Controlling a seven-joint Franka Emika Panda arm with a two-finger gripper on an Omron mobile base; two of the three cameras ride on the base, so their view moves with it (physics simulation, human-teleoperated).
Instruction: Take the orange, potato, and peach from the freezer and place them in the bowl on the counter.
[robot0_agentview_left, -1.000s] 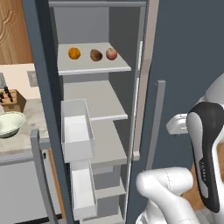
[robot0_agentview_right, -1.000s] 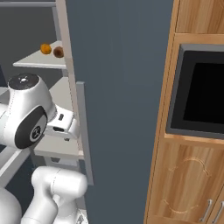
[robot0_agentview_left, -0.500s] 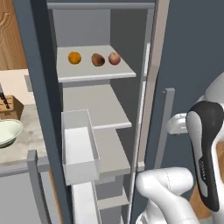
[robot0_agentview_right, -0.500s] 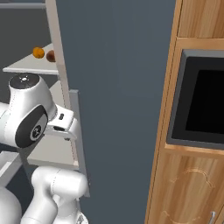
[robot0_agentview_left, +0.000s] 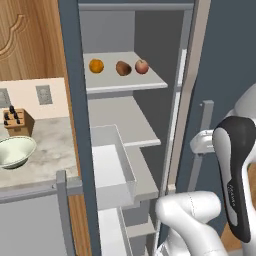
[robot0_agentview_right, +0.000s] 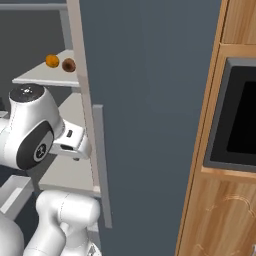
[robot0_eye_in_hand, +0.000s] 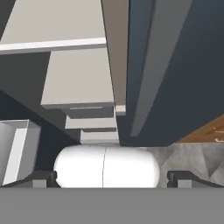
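Freezer: tall dark grey-blue cabinet, door open, light grey inner shelves, white door bins low at the front.

Upper shelf, left to right: small bright orange ball, the orange; dull brown matte potato; red-pink peach. All three sit close together, none taken yet.

Bowl: wide shallow pale green-white bowl on the marbled counter, far left, near a wooden knife block.

Gripper: we see both dark fingertips spread wide at the edges of the hand view, nothing between them, pointed down past the lower shelves.

Risks, as we judge them: the arm sits low in front of the freezer's grey door edge, so the reach up could clip that edge or a shelf lip. The round fruit, crowded together, could roll when one is nudged. We could mistake the peach for the potato.
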